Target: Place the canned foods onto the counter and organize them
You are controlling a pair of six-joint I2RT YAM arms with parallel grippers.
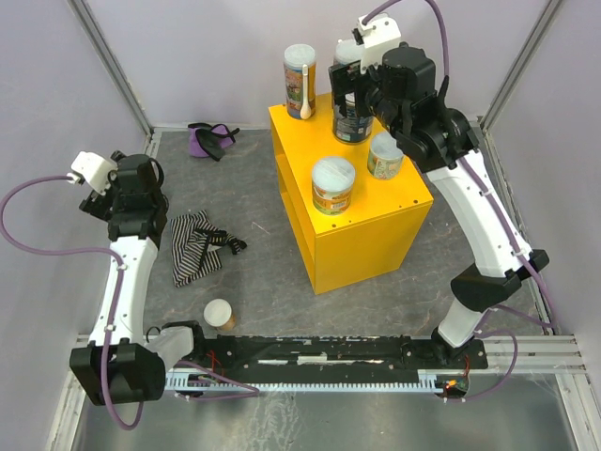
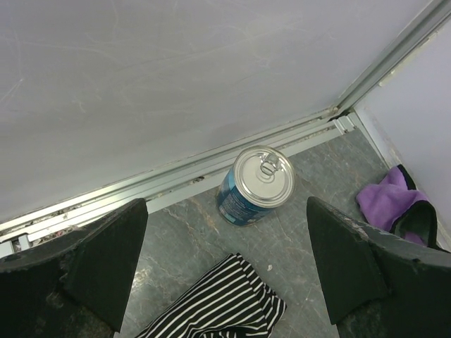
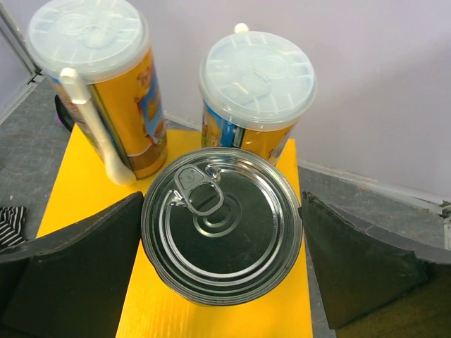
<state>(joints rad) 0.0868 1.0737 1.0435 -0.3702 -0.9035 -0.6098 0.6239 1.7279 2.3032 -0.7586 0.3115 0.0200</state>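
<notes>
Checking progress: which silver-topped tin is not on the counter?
The blue-labelled tin on the grey table beside the striped cloth; the other silver-topped tin stands on the yellow counter.

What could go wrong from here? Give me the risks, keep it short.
1. The right claw stands open around the tin on the counter. The spoon tube and second tube stand close behind it, so a careless move might topple them.
2. The blue tin on the floor sits near the wall; the left claw, open, may strike that wall.
</notes>
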